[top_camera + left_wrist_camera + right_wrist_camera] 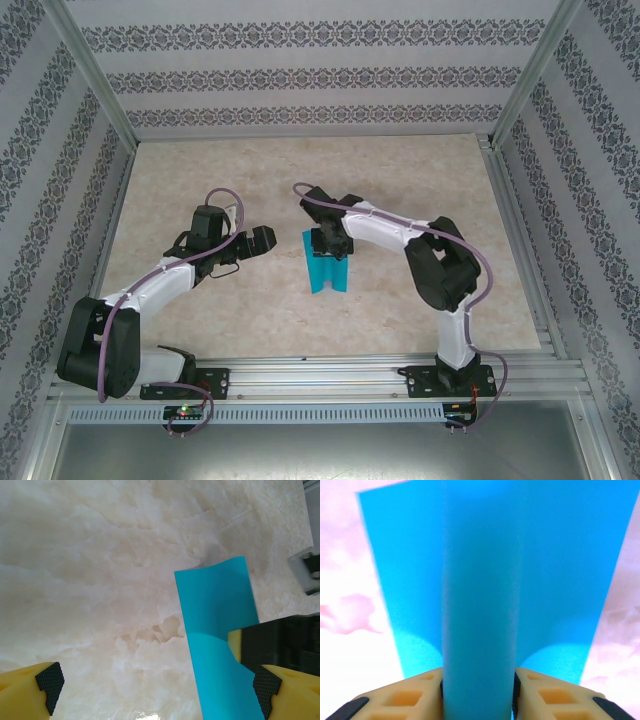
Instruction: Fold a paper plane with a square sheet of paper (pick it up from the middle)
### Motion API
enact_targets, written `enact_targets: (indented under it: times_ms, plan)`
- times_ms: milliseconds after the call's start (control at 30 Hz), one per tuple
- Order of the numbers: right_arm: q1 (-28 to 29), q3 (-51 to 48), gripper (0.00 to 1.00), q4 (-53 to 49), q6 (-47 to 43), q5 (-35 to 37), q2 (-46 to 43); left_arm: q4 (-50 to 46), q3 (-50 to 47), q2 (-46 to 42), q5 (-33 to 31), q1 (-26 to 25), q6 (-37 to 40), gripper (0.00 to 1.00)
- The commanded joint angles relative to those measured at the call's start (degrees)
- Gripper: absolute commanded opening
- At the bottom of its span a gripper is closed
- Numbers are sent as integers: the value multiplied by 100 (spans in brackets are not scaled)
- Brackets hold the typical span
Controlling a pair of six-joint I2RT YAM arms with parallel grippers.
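I read right gripper [477, 692] pinching the raised middle of the square sheet of paper [325, 277], centre of the table [420, 180] | left gripper [155, 682] spread, just beside it | my worry: thin paper slips free or creases off-centre, skewing the fold.

Top view: far end of the square sheet of paper [326, 272] is hidden under the right pincer [329, 246], and any creases are too small to tell. Left wrist view: one end of the sheet runs off the bottom edge, one side is covered by the right pincer's black body, and the left pincer [157, 682] fingers [47, 680] are cropped at the bottom. Right wrist view: the sheet is blurred, one top corner is cut off, and the raised middle strip hides the pad contact.
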Motion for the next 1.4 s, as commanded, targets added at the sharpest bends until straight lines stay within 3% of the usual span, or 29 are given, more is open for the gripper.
enact_targets:
  times_ms: [0, 100, 233, 367, 500, 800, 1133, 1367]
  plan:
    - [-168, -288, 33, 745, 116, -865, -530, -127, 21, -112, 41, -53, 89, 100]
    - [-375, -719, 34, 1721, 481, -1765, -859, -143, 45, -111, 34, -57, 81, 100]
    - [-670, -1562, 37, 4092, 1556, -3049, -1095, -158, 85, -146, 41, -50, 49, 100]
    - [-862, -2050, 39, 5498, 2402, -3472, -780, -115, 110, -142, 75, -52, -22, 100]
    - [-901, -2160, 41, 5370, 2351, -3215, -411, -188, 145, -143, 99, -50, -11, 100]
    - [-936, -1857, 45, 3578, 1223, -2523, -325, -313, 195, -172, 156, -55, 26, 100]
    - [-1094, -1603, 47, 2796, 563, -2561, -229, -290, 324, 1, 346, -53, 9, 100]
    - [-1129, -1555, 56, 2642, 406, -2534, -299, -117, 325, -23, 351, -65, -202, 100]
